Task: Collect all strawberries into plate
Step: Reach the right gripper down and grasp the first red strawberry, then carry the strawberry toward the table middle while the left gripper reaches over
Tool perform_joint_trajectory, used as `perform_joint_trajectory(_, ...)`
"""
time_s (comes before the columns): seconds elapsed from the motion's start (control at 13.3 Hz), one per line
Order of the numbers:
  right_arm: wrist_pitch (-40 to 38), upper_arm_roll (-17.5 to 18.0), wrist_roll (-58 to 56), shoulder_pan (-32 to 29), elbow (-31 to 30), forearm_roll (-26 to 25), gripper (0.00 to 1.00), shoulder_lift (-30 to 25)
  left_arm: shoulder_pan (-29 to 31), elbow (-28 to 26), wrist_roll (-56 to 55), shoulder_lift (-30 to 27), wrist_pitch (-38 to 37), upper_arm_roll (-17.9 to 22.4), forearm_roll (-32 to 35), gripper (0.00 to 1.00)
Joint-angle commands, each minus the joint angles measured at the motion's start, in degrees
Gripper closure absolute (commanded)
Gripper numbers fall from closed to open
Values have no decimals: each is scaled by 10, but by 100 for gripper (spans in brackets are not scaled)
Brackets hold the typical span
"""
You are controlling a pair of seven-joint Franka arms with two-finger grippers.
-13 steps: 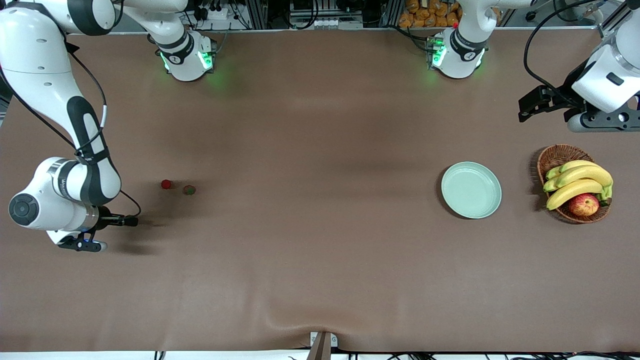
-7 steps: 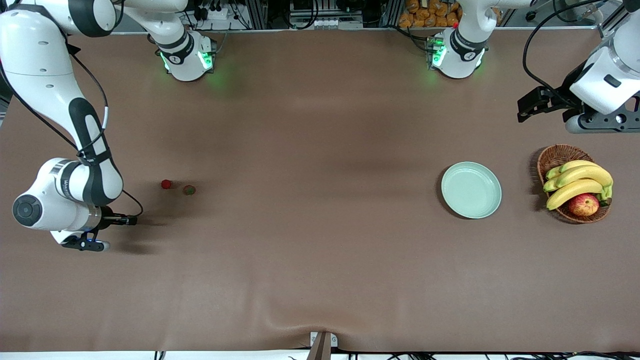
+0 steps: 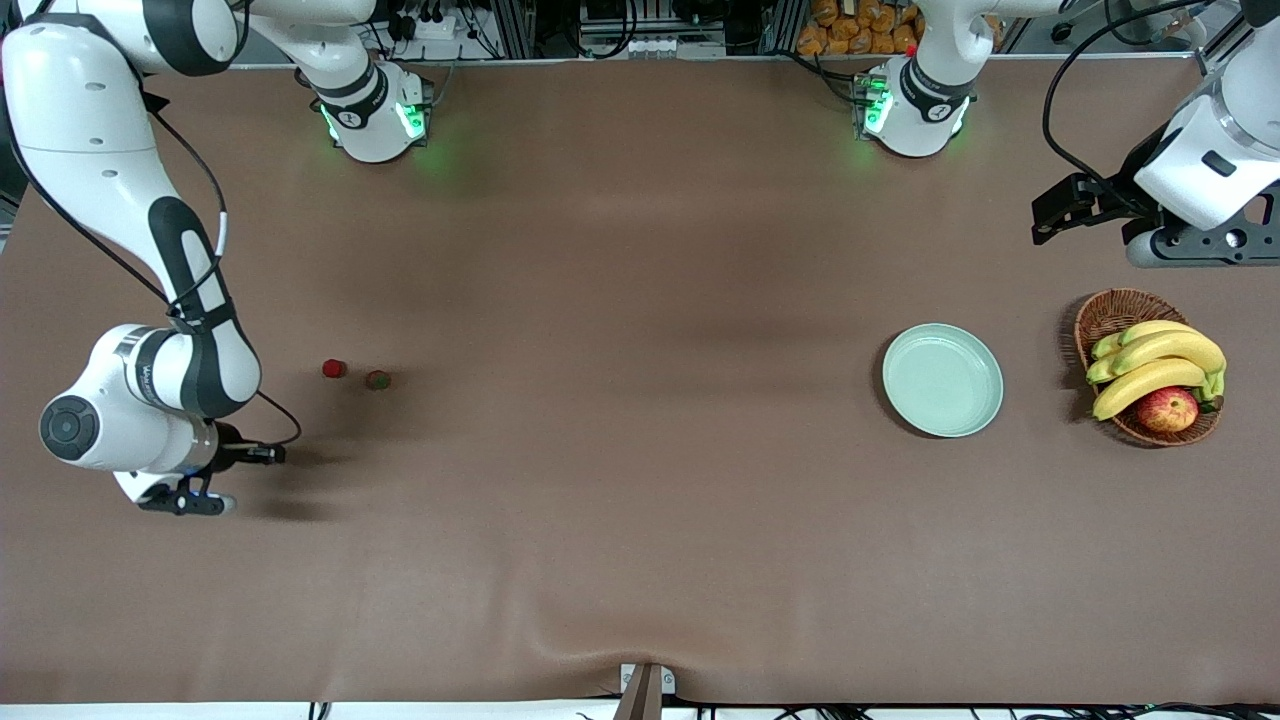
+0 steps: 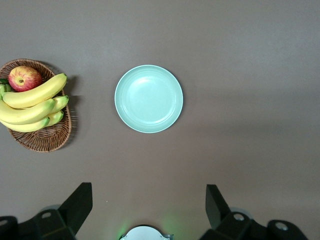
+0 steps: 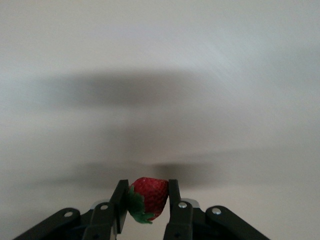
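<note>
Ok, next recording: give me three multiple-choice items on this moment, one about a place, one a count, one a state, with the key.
1. Where is the plate?
A. beside the basket, toward the left arm's end of the table
B. at the right arm's end
C. on top of the basket

2. How many strawberries lie loose on the table?
A. none
B. two
C. four

3. What is the right gripper doing?
A. standing open with nothing in it
B. shut on a banana
C. shut on a strawberry

Key: 1 A, the front view shows the plate next to the basket holding the bananas and the apple. 2 B, two berries lie side by side near the right arm. 3 C, the right wrist view shows a red berry pinched between the fingers. The left gripper waits open, high above the plate.
</note>
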Motion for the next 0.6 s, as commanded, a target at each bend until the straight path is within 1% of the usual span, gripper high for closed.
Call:
perform_joint_trajectory(0.0, -9, 72, 80, 6, 19, 27, 90, -27, 2, -3, -3, -4, 5, -1, -8, 0)
perform_joint_trajectory(0.08, -8, 95, 131, 20, 19, 38, 90, -29, 1, -3, -3, -4, 5, -1, -8, 0)
perform_joint_trajectory(0.15, -8, 104, 176, 48, 19, 44, 90, -29, 2, -3, -3, -4, 5, -1, -8, 0)
perform_joint_trajectory(0.3, -5, 103, 243, 126, 19, 55, 91, -30, 0, -4, -3, -3, 5, -1, -8, 0)
perform_joint_trajectory(0.53, 6, 98, 319, 250, 26, 99, 91, -23, -2, -12, -4, -2, 10, -4, -8, 0)
